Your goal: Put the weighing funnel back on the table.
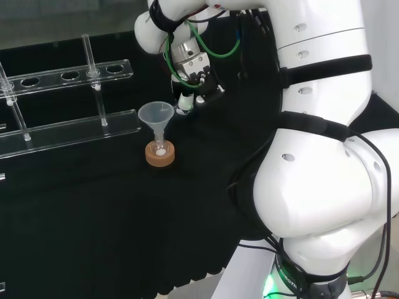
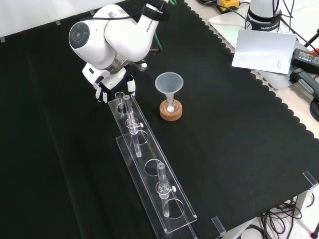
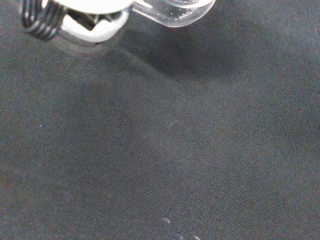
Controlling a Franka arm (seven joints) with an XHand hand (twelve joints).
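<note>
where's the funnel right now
In the front view the funnel stands mouth up in a flask on a cork ring, right of the far end of the rack; the hand is at that end.

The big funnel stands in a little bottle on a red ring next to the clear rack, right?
No. The ring is brown cork, not red; the front view shows it. The funnel does stand in a little bottle on it, next to the clear rack.

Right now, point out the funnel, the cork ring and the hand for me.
funnel (image 2: 169, 83): front view, on the cone.
cork ring (image 2: 171, 116): front view, on its near side.
hand (image 1: 189, 64): head view, on its back.
</note>
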